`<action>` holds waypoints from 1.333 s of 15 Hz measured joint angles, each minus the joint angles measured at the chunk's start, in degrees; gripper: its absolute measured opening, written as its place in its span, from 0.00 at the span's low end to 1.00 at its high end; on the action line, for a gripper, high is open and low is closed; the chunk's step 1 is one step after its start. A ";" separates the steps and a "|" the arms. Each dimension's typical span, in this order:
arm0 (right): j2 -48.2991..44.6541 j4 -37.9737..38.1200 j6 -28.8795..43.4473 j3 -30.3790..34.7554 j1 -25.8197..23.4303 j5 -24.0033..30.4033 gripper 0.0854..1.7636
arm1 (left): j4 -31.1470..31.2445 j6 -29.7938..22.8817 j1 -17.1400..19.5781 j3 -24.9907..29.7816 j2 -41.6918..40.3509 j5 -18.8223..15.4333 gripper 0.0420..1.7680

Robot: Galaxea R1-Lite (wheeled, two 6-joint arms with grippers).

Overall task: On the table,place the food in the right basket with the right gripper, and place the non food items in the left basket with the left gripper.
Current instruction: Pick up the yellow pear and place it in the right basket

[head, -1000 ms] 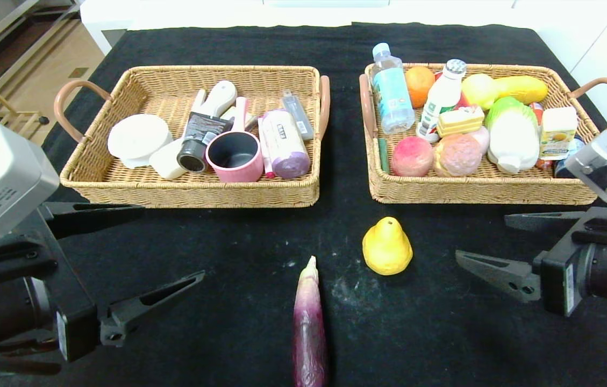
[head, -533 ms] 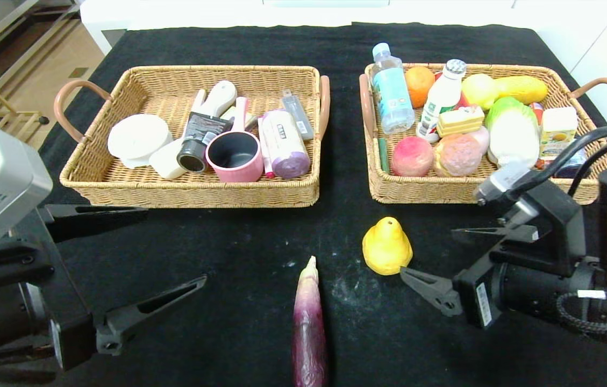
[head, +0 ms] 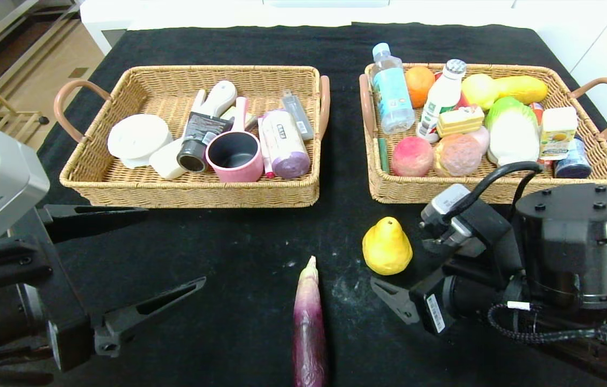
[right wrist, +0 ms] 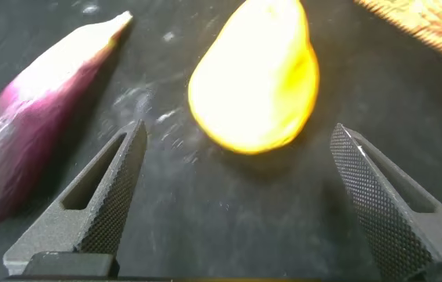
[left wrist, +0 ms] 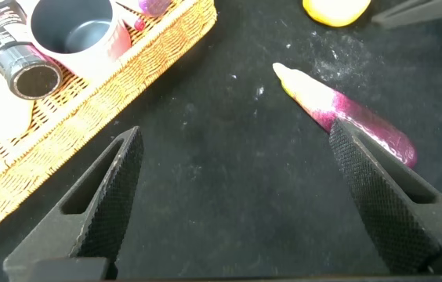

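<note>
A yellow pear [head: 386, 247] [right wrist: 256, 78] and a long purple eggplant [head: 308, 322] [left wrist: 346, 117] lie on the black table [head: 249, 236] in front of the baskets. My right gripper [head: 400, 266] [right wrist: 238, 131] is open just right of the pear, fingers either side of its wide end without touching it. Over the table's front left, my left gripper [head: 174, 245] [left wrist: 235, 129] is open and empty. The left basket [head: 190, 196] holds the white disc [head: 137, 137] and black tube [head: 198, 137]. In the right basket [head: 497, 192] stands the yellow carton [head: 558, 129].
The left basket also holds a pink mug [head: 234, 156] and toiletries. Crowding the right basket are a water bottle [head: 392, 91], a white bottle [head: 440, 99], fruit and a cabbage [head: 513, 134]. The pear and eggplant lie between the two baskets and the front edge.
My right arm has swung in from the right edge toward the pear, staying open. The left gripper has barely moved. Pear and eggplant lie where they were.
</note>
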 joint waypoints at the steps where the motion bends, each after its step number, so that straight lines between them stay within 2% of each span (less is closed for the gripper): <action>1: 0.72 -1.66 0.02 -0.06 0.00 -0.65 0.97 | 0.01 -0.02 0.00 0.00 0.07 -0.26 0.97; 11: 7.91 -9.45 0.17 -2.62 -1.85 -0.96 0.97 | 0.01 -0.02 0.00 0.32 0.29 -0.72 0.97; 17: 10.25 -9.70 0.17 -3.83 -2.60 -0.96 0.97 | 0.01 0.00 -0.05 0.43 0.52 -0.78 0.97; 18: 10.37 -9.73 0.16 -3.91 -2.68 -0.94 0.92 | 0.01 -0.02 -0.05 0.43 0.52 -0.83 0.97; 20: 10.37 -9.73 0.16 -3.89 -2.77 -0.94 0.72 | 0.01 0.00 -0.07 0.43 0.52 -0.83 0.97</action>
